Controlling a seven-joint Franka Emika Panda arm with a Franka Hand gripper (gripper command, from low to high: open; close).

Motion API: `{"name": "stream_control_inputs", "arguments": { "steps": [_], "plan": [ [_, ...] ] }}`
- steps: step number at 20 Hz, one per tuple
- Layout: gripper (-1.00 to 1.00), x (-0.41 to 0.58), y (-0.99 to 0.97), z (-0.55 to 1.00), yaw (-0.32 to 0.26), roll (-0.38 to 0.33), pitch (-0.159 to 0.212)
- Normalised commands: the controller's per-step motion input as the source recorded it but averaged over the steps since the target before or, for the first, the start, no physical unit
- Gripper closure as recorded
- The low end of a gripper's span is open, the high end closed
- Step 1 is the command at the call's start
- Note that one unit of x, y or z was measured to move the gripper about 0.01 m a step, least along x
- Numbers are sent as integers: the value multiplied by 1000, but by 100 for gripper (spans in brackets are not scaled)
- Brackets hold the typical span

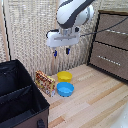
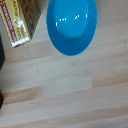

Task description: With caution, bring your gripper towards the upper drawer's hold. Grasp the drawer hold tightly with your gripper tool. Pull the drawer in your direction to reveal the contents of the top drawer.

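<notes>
In the exterior view my gripper (image 1: 61, 52) hangs from the white arm, well above the floor, fingers pointing down with a visible gap and nothing between them. The brown dresser stands at the exterior view's right. Its top drawer (image 1: 116, 31) carries the thin silver drawer hold (image 1: 116, 32); a like bar runs across the lower drawer (image 1: 110, 58). The gripper is far from the hold, to its left in that view. The wrist view looks straight down at the floor and shows no fingers.
A blue bowl (image 1: 65, 89) (image 2: 71, 26) and a yellow bowl (image 1: 64, 76) sit on the wooden floor below the gripper. A snack box (image 1: 45, 83) (image 2: 19, 21) stands beside them. A black bin (image 1: 20, 97) fills the lower left. A woven screen is behind.
</notes>
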Motion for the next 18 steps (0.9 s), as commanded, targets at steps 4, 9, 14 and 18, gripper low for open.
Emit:
{"name": "stream_control_inputs", "arguments": {
  "steps": [4,9,14,18],
  "plan": [
    [-100,57,190,158,17,-374,0],
    [-100,37,87,364,15,-311,0],
    [-100,37,11,281,32,-332,-2],
    [-100,-59,0,106,72,-375,0]
  ]
}}
